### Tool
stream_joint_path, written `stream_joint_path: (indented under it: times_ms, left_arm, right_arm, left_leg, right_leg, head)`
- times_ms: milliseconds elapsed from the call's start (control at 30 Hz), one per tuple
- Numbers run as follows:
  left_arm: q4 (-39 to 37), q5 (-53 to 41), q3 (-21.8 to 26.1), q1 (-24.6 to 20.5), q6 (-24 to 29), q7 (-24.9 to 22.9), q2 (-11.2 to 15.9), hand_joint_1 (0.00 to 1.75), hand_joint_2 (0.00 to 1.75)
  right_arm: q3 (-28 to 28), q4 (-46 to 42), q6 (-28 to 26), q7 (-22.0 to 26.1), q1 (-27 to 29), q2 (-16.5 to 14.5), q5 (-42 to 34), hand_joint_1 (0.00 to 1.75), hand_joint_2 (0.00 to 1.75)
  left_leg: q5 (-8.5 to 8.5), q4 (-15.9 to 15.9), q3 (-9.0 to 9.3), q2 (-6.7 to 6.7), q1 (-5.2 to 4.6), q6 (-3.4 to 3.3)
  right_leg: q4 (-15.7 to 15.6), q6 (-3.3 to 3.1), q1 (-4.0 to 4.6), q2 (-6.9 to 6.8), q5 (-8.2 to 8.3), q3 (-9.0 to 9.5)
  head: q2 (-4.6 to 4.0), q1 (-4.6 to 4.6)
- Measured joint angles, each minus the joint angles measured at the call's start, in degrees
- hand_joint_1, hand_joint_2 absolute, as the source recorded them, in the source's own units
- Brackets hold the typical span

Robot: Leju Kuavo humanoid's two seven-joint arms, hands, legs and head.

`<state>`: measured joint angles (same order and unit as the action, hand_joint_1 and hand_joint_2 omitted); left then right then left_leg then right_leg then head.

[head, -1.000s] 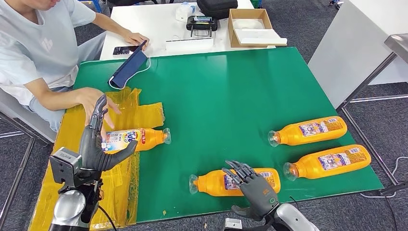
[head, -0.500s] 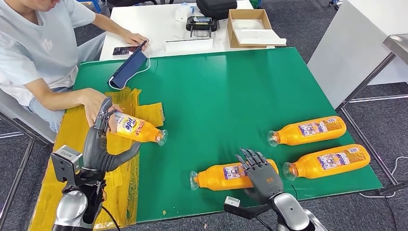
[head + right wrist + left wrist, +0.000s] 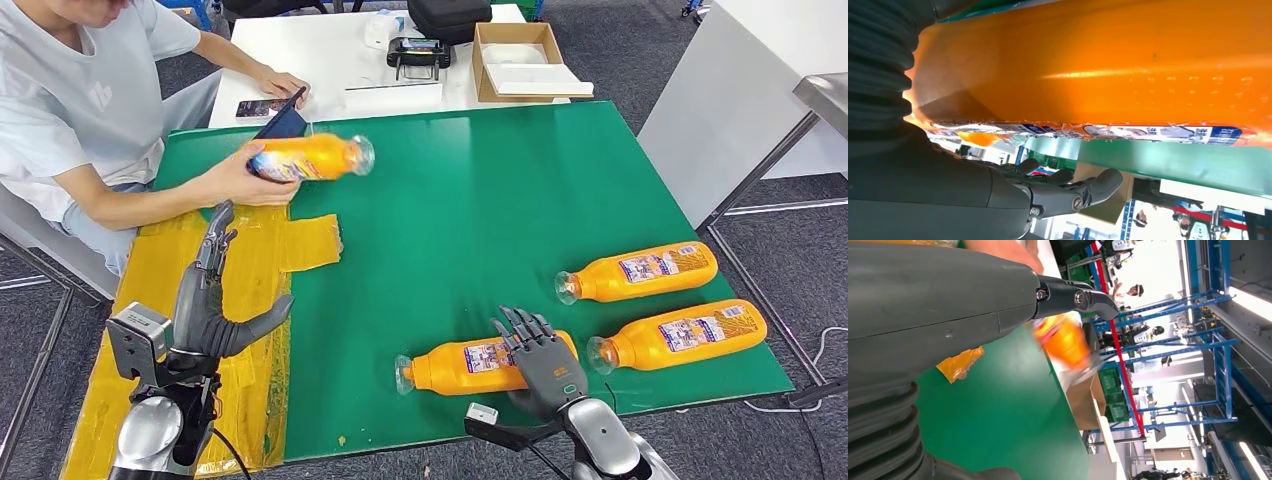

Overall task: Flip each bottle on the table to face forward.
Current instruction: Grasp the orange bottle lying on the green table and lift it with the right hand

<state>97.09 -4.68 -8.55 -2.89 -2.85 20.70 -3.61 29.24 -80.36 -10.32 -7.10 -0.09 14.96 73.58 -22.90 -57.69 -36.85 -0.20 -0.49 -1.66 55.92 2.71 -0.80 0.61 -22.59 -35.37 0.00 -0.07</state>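
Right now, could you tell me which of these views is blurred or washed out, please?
Head view: sharp and evenly lit, with soft glare on the green mat. Left wrist view: the lifted bottle is smeared by motion blur, and the bright background beyond is overexposed. Right wrist view: the near bottle is very close, soft, with a glare streak along its side.

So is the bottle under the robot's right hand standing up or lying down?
Lying down. The bottle lies on its side on the green table, neck pointing to the robot's left, with the right hand over its base end.
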Motion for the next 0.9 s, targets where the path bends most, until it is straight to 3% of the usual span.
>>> stream_joint_path:
  times_ms: [333,367,467,500,533,633,900]
  left_arm:
    - [-0.1,0.2,0.0,0.2,-0.6,-0.5,-0.5,0.0,1.75]
    - [-0.1,0.3,0.0,0.3,-0.7,-0.5,-0.5,0.0,1.75]
    - [-0.3,0.4,0.0,0.3,-0.8,-0.6,-0.7,0.0,1.75]
    - [-0.4,0.4,0.0,0.4,-0.8,-0.6,-0.8,0.0,1.75]
    - [-0.5,0.4,0.0,0.4,-0.9,-0.6,-0.8,0.0,1.75]
    - [-0.8,0.4,-0.1,0.4,-0.9,-0.7,-0.9,0.0,1.75]
    - [-1.4,2.0,-0.3,0.6,0.1,-0.5,-1.4,0.0,1.75]
  right_arm:
    - [-1.0,1.3,-0.5,-2.3,-0.4,-1.1,3.7,0.0,1.75]
    - [-1.3,1.5,-0.5,-2.3,-0.5,-1.2,3.8,0.16,1.75]
    - [-1.8,2.4,-0.1,-2.4,-0.8,-1.8,3.9,1.4,1.75]
    - [-1.9,2.8,0.7,-2.4,-1.0,-1.8,3.4,1.68,1.75]
    - [-2.0,3.5,2.1,-2.1,-1.1,-1.8,2.6,1.75,1.75]
    - [-2.0,5.9,5.5,-0.5,-2.2,-1.1,0.2,1.75,1.75]
    - [-1.8,8.7,5.7,0.6,-4.4,0.0,-1.7,1.75,1.75]
  left_leg:
    - [0.0,0.0,0.11,-0.01,0.0,0.0]
    - [0.0,0.0,0.11,-0.01,0.0,0.0]
    - [0.0,0.0,0.14,-0.01,0.0,0.0]
    - [0.0,0.0,0.16,0.0,-0.01,0.0]
    - [-0.03,0.0,0.19,0.01,-0.01,0.0]
    - [-0.16,0.0,0.42,0.1,-0.01,-0.04]
    - [-0.45,0.0,1.06,-0.01,-0.01,-0.12]
  right_leg:
    - [0.0,-0.01,0.0,0.0,-0.01,0.1]
    - [0.0,-0.02,0.0,0.0,-0.01,0.11]
    - [0.0,-0.01,0.0,0.0,-0.01,0.12]
    - [0.0,-0.01,0.0,0.0,-0.01,0.13]
    - [0.0,-0.02,0.0,0.01,-0.02,0.15]
    - [-0.1,-0.1,0.0,0.06,-0.1,0.13]
    - [-0.1,0.01,0.0,0.02,-0.47,0.49]
  head:
    - [0.0,0.0]
    - [0.0,0.0]
    - [0.0,0.01]
    - [0.0,0.01]
    - [0.0,0.01]
    - [0.0,-0.01]
    - [0.0,0.01]
